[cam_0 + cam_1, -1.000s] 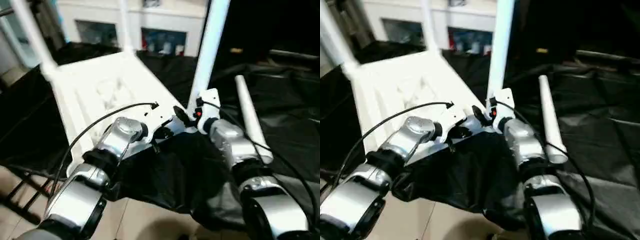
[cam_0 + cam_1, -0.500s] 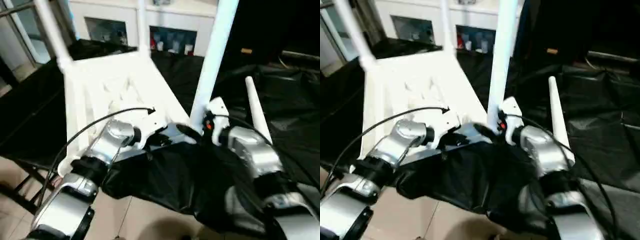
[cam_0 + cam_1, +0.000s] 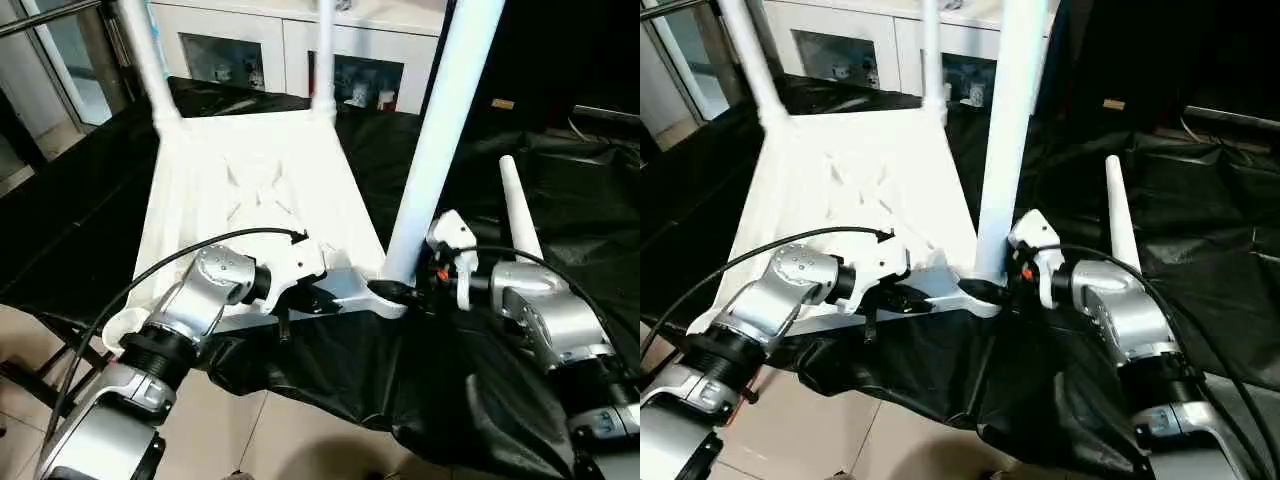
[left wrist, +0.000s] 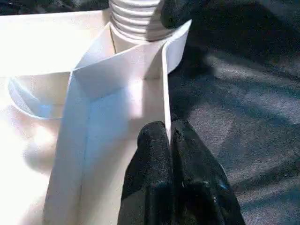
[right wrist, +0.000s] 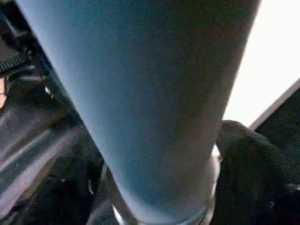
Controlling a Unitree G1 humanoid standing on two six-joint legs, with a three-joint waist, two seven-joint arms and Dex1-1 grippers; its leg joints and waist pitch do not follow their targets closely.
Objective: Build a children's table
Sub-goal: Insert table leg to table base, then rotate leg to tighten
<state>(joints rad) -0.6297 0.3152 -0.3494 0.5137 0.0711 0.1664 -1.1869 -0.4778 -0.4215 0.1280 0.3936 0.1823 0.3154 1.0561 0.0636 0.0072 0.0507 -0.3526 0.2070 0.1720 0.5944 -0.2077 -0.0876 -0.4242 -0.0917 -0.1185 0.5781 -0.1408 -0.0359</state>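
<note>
The white tabletop lies underside up on a black-draped surface. Two legs stand in its far corner sockets. A third leg stands upright in the near right socket. My right gripper is shut around the base of this leg, with a black finger beside it. My left gripper is shut on the tabletop's thin near rim wall, its fingers pinching it close to the leg's threaded base. A fourth leg lies loose on the cloth to the right.
The near left corner socket holds no leg. The black cloth hangs over the front edge above a tiled floor. A white glass-fronted cabinet stands behind the table.
The camera has tilted, so the whole scene sits lower and further right in the picture. Both grippers keep their holds on the rim and the near right leg.
</note>
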